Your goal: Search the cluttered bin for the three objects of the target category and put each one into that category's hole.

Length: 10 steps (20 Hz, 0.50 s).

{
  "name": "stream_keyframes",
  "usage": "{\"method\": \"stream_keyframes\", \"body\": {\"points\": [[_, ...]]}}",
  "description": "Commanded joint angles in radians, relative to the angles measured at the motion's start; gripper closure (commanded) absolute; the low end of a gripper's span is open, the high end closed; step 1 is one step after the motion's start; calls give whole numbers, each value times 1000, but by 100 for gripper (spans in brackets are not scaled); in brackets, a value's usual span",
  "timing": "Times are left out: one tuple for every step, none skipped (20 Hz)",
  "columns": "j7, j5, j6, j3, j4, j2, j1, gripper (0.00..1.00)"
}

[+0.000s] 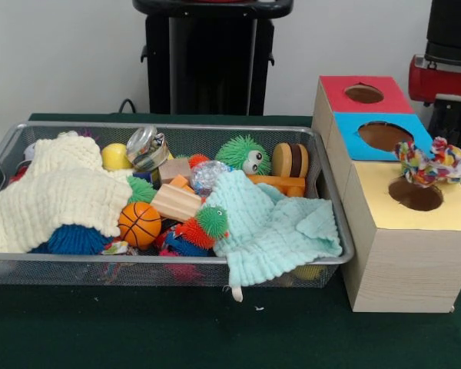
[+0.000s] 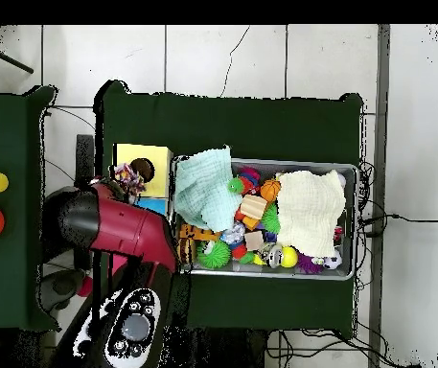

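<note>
Since the fabric ball (image 1: 432,164) sits at the yellow box's hole (image 1: 416,194), it seems meant to drop in; pincer state unclear.

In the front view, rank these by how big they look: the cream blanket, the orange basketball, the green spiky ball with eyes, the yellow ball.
1. Cream blanket, by far.
2. Green spiky ball with eyes.
3. Orange basketball, close to the spiky ball and nearer the camera, so unsure.
4. Yellow ball, partly hidden.
</note>
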Motion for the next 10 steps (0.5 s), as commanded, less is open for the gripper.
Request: {"method": "stream_keyframes", "body": {"points": [[261,68,-60,153,109,10,-33,100],[256,71,-70,161,113,11,-37,100],[253,74,-79,168,119,10,-41,100],[248,76,-83,175,123,8,-46,100],[243,77,-89,181,127,7,-50,100],[238,77,-97,188,133,4,-55,100],[233,75,-106,193,138,2,-59,100],[227,70,-105,193,135,4,-61,100],[219,61,-110,192,132,8,-65,100],[211,51,-115,191,129,11,-68,100]]}}
